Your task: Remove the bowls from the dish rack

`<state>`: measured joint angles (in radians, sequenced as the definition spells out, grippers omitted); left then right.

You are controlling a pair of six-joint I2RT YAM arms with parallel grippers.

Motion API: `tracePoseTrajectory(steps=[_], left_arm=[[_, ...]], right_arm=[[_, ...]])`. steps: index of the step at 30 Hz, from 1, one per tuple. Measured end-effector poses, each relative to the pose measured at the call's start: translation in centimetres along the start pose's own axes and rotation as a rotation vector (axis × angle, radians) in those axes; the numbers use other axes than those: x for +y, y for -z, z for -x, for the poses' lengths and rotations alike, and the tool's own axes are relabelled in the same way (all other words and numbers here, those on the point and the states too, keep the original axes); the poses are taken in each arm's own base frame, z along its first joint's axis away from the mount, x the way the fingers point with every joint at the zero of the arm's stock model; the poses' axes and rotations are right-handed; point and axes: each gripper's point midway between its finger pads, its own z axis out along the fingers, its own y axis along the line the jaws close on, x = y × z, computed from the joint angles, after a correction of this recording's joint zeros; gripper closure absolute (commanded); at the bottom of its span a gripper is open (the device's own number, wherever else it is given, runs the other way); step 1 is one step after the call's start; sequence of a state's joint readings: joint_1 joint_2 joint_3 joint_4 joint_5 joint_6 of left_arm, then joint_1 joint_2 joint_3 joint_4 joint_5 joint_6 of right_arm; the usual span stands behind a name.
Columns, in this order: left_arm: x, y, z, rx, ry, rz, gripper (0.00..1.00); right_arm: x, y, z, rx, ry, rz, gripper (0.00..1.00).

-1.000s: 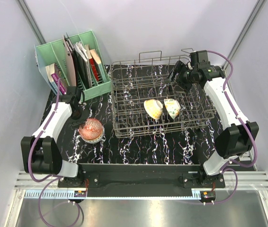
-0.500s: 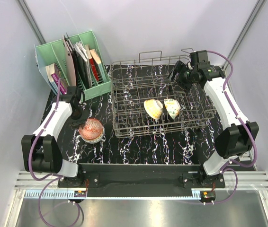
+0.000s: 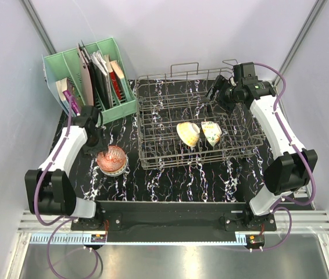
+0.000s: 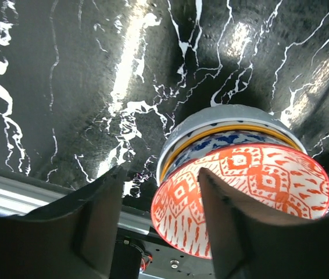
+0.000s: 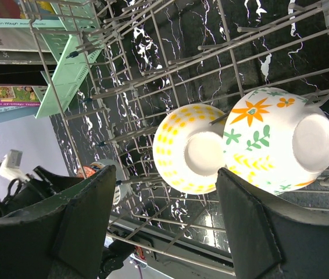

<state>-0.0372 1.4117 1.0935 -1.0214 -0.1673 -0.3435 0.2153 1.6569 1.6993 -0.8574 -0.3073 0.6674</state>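
The grey wire dish rack (image 3: 153, 125) holds two bowls on their sides: a yellow-dotted one (image 3: 188, 133) (image 5: 190, 148) and a floral one (image 3: 211, 132) (image 5: 275, 139). Left of the rack, a red-pink patterned bowl (image 3: 111, 160) (image 4: 246, 197) tops a stack of bowls on the table; blue-and-white and tan-yellow rims show beneath it. My left gripper (image 3: 97, 141) (image 4: 161, 174) is open at this stack's far-left edge, one finger on each side of the red bowl's rim. My right gripper (image 3: 218, 96) (image 5: 165, 174) hangs open over the rack's back right corner, holding nothing.
A green file holder (image 3: 89, 75) (image 5: 65, 81) with books stands at the back left, close to the rack's corner. The rack's upright tines (image 5: 153, 75) and handle loops (image 3: 185, 68) rise around the bowls. Black marbled tabletop (image 3: 176, 180) shows in front of the rack.
My left gripper's jaws have spread apart, letting go of the red-pink bowl, which now rests on the stack. The right arm has not moved.
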Motion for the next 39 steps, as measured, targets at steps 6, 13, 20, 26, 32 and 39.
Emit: tracePoseTrajectory(steps=[6, 13, 20, 26, 32, 39], left_arm=[[0.3, 4.0, 2.8, -0.155, 0.065, -0.024, 0.36], [-2.4, 13.1, 11.0, -0.483, 0.225, -0.189, 0.34], [-18.3, 17.1, 9.5, -0.487, -0.038, -0.604, 0.33], [-26.3, 11.2, 2.9, -0.225, -0.231, -0.704, 0.33], [-29.1, 9.0, 2.0, -0.130, -0.261, -0.762, 0.32], [-32.3, 9.5, 1.0, -0.089, -0.293, -0.862, 0.33]], right_arm=[[-0.2, -0.1, -0.1, 0.004, -0.002, -0.004, 0.22], [-0.6, -0.5, -0.4, 0.013, -0.014, -0.014, 0.22], [-1.1, -0.7, -0.5, 0.009, -0.030, -0.032, 0.21], [-0.2, 0.4, 0.2, -0.036, -0.015, -0.007, 0.22], [3.0, 3.7, 2.1, -0.126, 0.018, 0.081, 0.22], [4.0, 5.6, 2.3, -0.169, 0.030, 0.120, 0.22]])
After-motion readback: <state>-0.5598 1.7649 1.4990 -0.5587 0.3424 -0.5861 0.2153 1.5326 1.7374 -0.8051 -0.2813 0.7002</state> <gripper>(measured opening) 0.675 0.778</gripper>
